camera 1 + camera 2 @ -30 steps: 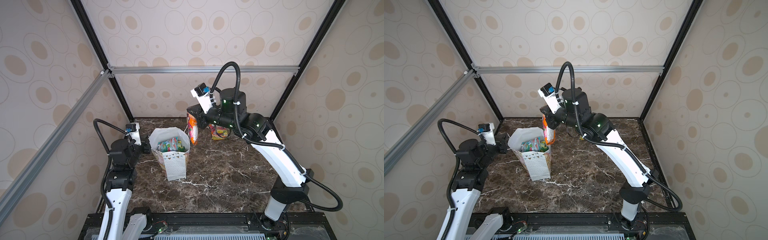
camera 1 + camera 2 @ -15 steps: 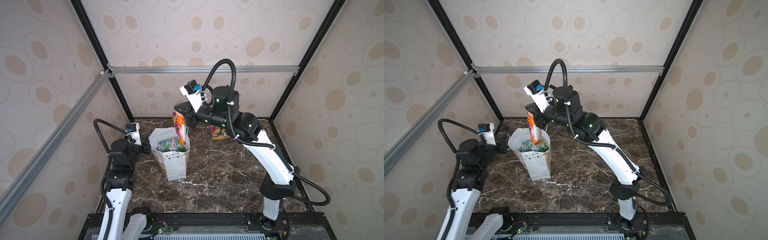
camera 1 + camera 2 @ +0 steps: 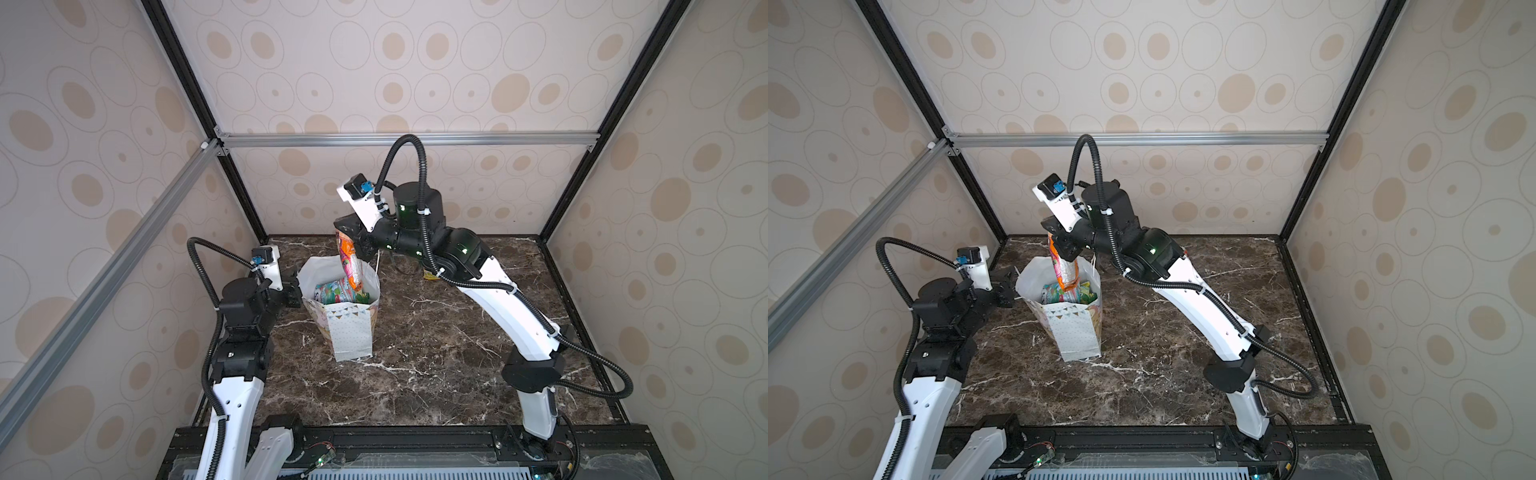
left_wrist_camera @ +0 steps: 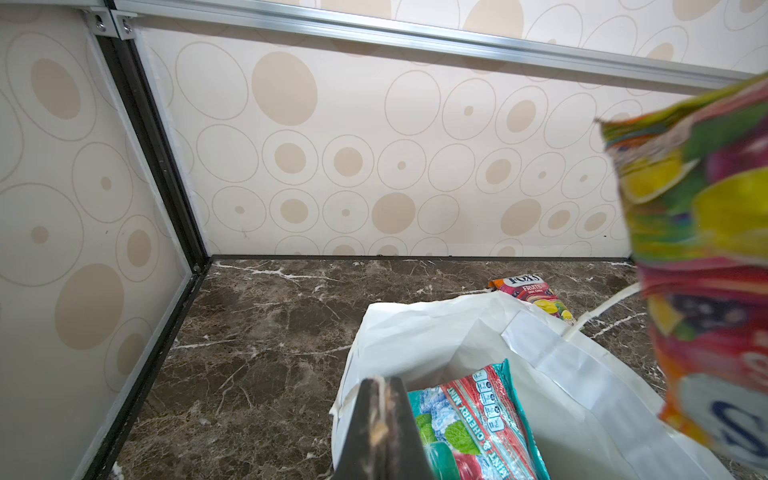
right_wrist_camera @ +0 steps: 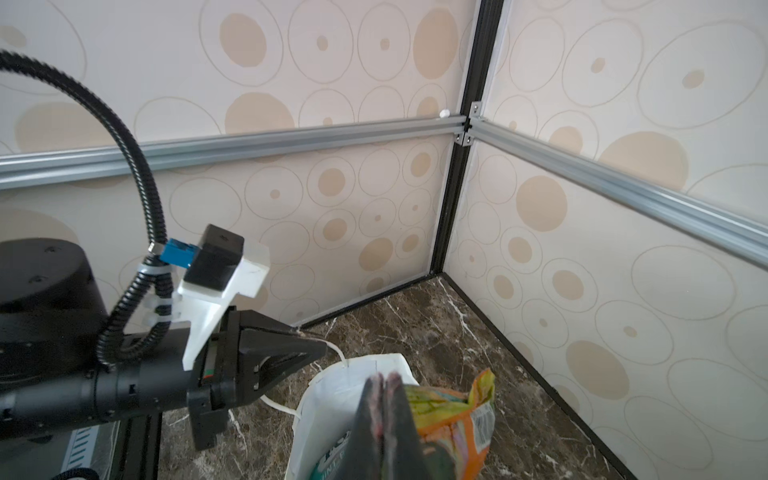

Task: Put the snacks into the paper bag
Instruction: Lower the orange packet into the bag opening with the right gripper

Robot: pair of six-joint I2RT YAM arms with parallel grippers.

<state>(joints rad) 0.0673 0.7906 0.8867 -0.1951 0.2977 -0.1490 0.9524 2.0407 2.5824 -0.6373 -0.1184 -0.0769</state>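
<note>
The white paper bag (image 3: 351,334) (image 3: 1077,332) stands open on the marble table, left of centre. My left gripper (image 3: 297,286) (image 4: 380,382) is shut on its left cord handle. My right gripper (image 3: 347,232) (image 5: 384,378) is shut on the top of an orange-pink snack pouch (image 3: 351,266) (image 3: 1064,268) (image 5: 457,415). This pouch hangs upright over the bag's mouth, its lower end dipping inside. A teal mint-and-cherry pouch (image 4: 478,419) (image 3: 338,289) lies in the bag among other snacks. Another pouch (image 4: 530,293) lies on the table behind the bag.
Patterned walls with aluminium rails close the table (image 3: 436,353) on three sides. The right arm's white link (image 3: 511,311) slants across the table's right half. A black rail (image 3: 415,440) runs along the front edge. The bag's other white cord handle (image 4: 602,311) sticks out at the back.
My right arm has swung left with the orange-pink pouch, from beside the bag to over its mouth, and the pouch now dips in. The left arm has stayed still.
</note>
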